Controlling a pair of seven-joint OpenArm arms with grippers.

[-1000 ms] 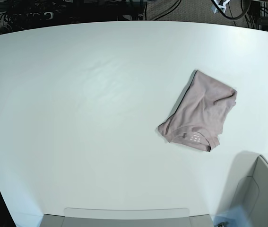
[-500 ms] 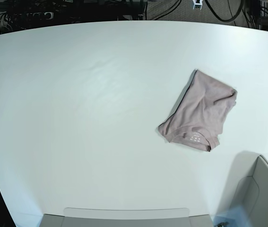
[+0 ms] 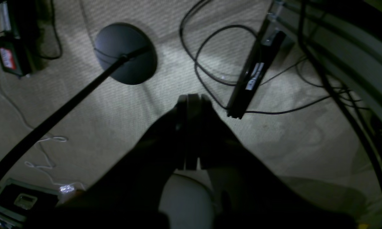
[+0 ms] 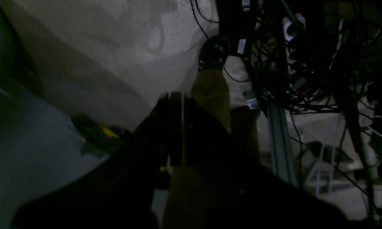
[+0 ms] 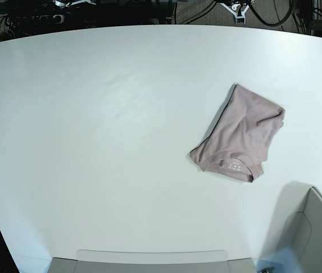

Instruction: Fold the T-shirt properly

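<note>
Surface (image 5: 92,142): a broad white top, smooth and matte, with a curved far edge; faint sheen marks are seen left of the T-shirt.
T-shirt (image 5: 241,136): a soft, dusty mauve-pink knit, lying folded into a compact, roughly rectangular bundle right of the surface's middle and set at a slant. Creases are gathered at its far right corner. The ribbed neck is turned to the near edge, where small pale print is seen inside the collar; it is too small to be read.
Bin (image 5: 311,233): a grey, thin-walled container, seen near the T-shirt at the surface's near right corner.
Left hand (image 3: 191,97): dark and in shadow, its fingers pressed together with nothing between them. It is held over beige ribbed carpet (image 3: 82,111), well away from the T-shirt.
Lamp base (image 3: 125,52): a round black disc with a thin black pole, left of the left hand.
Power strip (image 3: 256,68): a long black bar with a white label, unreadable, right of the left hand; black cables (image 3: 206,73) are looped beside it.
Right hand (image 4: 175,95): dark, closed and empty, held off the surface before tangled cables (image 4: 305,79) and a pale mesh sheet (image 4: 114,38).
</note>
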